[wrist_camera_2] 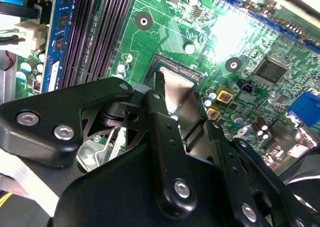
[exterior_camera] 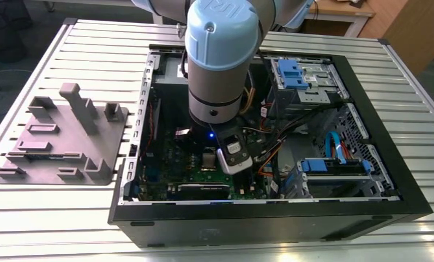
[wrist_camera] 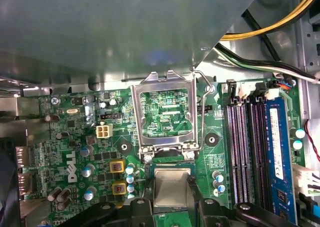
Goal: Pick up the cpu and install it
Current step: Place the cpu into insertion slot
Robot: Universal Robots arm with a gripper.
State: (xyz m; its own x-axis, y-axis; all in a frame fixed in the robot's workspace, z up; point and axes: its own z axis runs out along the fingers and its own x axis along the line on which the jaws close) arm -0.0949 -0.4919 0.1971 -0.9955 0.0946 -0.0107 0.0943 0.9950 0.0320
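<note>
The cpu (wrist_camera: 172, 187) is clamped between the 2 black fingers (wrist_camera: 136, 207) of the tool (wrist_camera: 172, 203). Its silvery top lies level, directly over the open socket (wrist_camera: 167, 165) on the green motherboard (wrist_camera: 75, 137). Whether it touches the socket cannot be told. The second wrist view shows the same grip, with the tool (wrist_camera_2: 176, 107) narrowed onto the edges of the cpu (wrist_camera_2: 177, 89).

At the exterior view's left, a grey holder tray (exterior_camera: 64, 136) with raised blocks lies on the slatted metal tabletop (exterior_camera: 42, 229). Just beside it is the open black computer case (exterior_camera: 275, 215). In the middle, the robot arm (exterior_camera: 217, 65) reaches down into the case over the board. Toward the exterior view's right are blue drive brackets (exterior_camera: 293, 73).

In the first wrist view, the hinged silver socket frame (wrist_camera: 165, 112) is swung open just beyond the socket. Dark memory slots (wrist_camera: 245, 147) with 1 blue module (wrist_camera: 277, 147) run alongside.
</note>
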